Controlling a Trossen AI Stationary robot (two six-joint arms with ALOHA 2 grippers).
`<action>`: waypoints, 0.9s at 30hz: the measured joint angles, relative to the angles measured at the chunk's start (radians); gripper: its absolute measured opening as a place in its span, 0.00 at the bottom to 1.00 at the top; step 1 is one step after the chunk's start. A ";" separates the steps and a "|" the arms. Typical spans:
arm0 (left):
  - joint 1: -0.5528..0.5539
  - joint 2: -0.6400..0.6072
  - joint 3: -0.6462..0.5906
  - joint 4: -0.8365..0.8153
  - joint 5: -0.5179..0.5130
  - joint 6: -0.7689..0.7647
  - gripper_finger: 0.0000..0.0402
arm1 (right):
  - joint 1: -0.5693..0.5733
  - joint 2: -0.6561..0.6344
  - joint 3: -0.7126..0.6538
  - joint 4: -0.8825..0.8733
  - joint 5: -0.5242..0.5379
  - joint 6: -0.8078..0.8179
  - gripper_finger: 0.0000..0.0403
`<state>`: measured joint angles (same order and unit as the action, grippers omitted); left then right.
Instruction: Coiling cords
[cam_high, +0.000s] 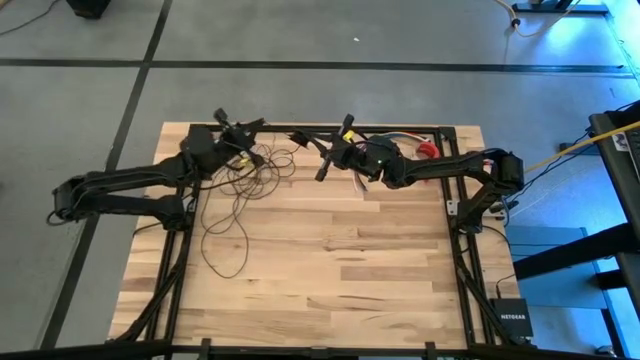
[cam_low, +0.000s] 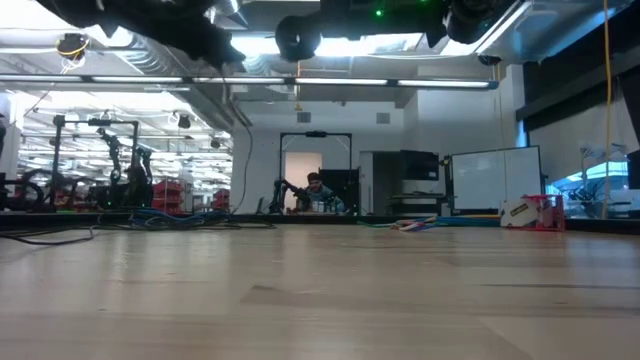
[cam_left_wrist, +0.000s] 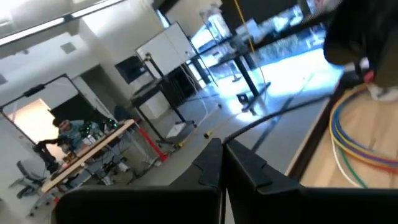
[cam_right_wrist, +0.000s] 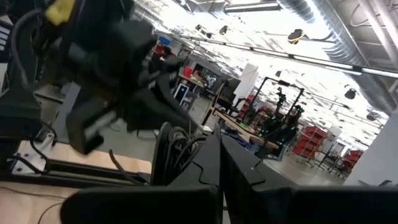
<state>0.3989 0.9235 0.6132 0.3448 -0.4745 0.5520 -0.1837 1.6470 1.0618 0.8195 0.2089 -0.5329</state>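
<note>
Cords (cam_high: 238, 190): thin dark wire in many loose loops, spread on the far left part of the worktop (cam_high: 330, 290), with one long loop trailing toward the near edge; the upper strands rise to the left gripper. Left gripper (cam_high: 222, 118): raised above the far end of the cords near the worktop's far left corner, fingers (cam_left_wrist: 214, 163) pressed together; from the high view strands appear gathered at it, but whether they are pinched cannot be told. Right gripper (cam_high: 322, 172): raised just right of the cords, over the far middle of the worktop, fingers (cam_right_wrist: 211, 158) pressed together with a small coil of dark cord held at their tips; in its wrist view the bunch of dark strands hangs at these fingertips. Coloured wires (cam_left_wrist: 348, 140): a short bundle of yellow, blue and red strands lying on the worktop well to the right of the cords, near the far edge. Yellow cable (cam_high: 570, 155): off the worktop, beyond its right side. Person (cam_low: 318, 192): seated in the room far behind the worktop, seen in the low view.
</note>
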 joint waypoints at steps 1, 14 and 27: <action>0.003 -0.015 0.000 -0.001 0.004 -0.011 0.01 | 0.000 0.000 0.000 -0.006 0.000 0.000 0.01; -0.026 -0.040 0.000 0.019 0.231 -0.215 0.02 | -0.020 0.004 0.000 -0.038 -0.035 0.001 0.01; 0.002 -0.003 0.000 0.113 0.213 -0.237 0.02 | -0.019 0.098 0.084 -0.093 -0.098 -0.022 0.01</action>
<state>0.4011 0.9205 0.6128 0.4582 -0.2619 0.3153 -0.2031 1.7447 1.1455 0.7268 0.1108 -0.5549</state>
